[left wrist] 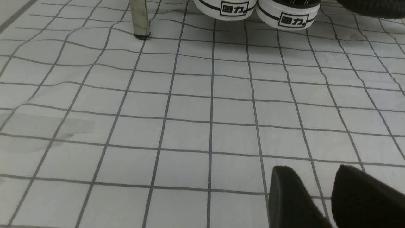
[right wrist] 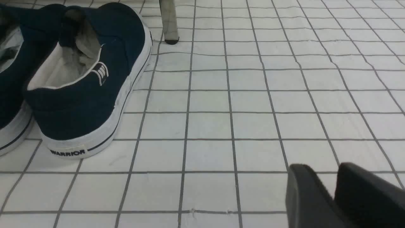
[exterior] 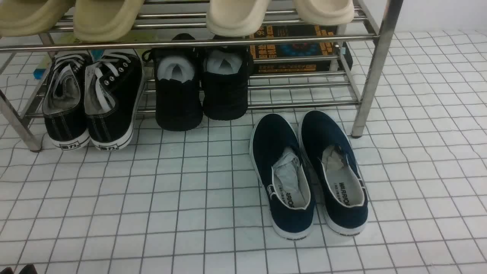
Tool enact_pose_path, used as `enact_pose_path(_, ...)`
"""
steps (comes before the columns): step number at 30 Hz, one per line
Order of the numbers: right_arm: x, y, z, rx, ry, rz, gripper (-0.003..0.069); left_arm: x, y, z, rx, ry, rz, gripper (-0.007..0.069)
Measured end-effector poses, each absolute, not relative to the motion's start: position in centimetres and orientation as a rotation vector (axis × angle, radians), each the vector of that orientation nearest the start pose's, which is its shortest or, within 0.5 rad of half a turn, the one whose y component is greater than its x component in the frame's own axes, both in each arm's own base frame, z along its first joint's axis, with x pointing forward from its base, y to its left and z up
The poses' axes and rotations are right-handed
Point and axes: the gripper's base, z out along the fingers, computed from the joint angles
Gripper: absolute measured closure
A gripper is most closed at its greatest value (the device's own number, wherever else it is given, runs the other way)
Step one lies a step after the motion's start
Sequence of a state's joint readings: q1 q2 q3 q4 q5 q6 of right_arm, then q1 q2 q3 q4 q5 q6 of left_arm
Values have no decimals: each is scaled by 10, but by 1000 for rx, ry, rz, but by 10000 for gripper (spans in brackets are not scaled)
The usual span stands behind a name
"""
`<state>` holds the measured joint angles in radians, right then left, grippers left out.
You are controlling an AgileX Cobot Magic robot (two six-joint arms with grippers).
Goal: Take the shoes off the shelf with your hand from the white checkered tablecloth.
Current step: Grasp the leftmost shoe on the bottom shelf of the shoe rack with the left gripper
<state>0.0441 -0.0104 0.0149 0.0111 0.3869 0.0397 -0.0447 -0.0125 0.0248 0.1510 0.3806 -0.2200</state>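
Tablecloth (exterior: 190, 198): the white checkered tablecloth fills the lower frame of the front view, faintly rippled. We judge it to be where pairs taken down are set.
Shelf (exterior: 376, 72): steel bars across the upper frame, with its legs standing on the cloth.
Navy slip-ons (exterior: 323, 137): centre right, on the cloth just before the shelf, side by side with heels toward us. We judge them already down.
Black knit pair (exterior: 179, 99): upper centre, on the lower tier.
Shoes (exterior: 95, 102): upper left, on the lower tier and not yet taken down. Their heels jut past the front bar, which we think offers a grasp.
Left gripper (left wrist: 313, 177): low over bare cloth, facing the sneakers' white heels but well apart from them. Its fingers stand partly apart with nothing between them.
Right gripper (right wrist: 321, 172): low over the cloth near the navy pair, with nothing visibly held. Its fingers are partly apart.
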Motion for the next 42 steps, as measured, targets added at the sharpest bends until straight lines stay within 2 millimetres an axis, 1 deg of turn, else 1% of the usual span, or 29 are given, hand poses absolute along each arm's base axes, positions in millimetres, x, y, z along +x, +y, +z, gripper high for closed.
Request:
enact_pose_path(16, 52, 3, 174, 3, 1875, 69, 461, 52, 3, 172, -71, 1871, -33, 384)
enact_pose_path(33, 52, 3, 174, 3, 1875, 69, 458, 52, 3, 172, -81, 1871, -44, 384)
enact_pose_path(34, 52, 3, 174, 3, 1875, 69, 457, 52, 2, 172, -101, 1871, -66, 384)
enact_pose_path(36, 52, 3, 174, 3, 1875, 69, 452, 52, -4, 172, -323, 1852, -318, 384)
enact_pose_path(37, 52, 3, 174, 3, 1875, 69, 452, 52, -4, 172, -344, 1849, -342, 384)
enact_pose_path(38, 52, 3, 174, 3, 1875, 69, 449, 52, -8, 173, -512, 1824, -525, 384)
enact_pose_path(39, 52, 3, 174, 3, 1875, 69, 447, 52, -11, 173, -623, 1801, -652, 384)
enact_pose_path(40, 52, 3, 174, 3, 1875, 69, 447, 52, -11, 173, -649, 1794, -684, 384)
enact_pose_path(42, 52, 3, 174, 3, 1875, 69, 444, 52, -15, 175, -829, 1733, -879, 384)
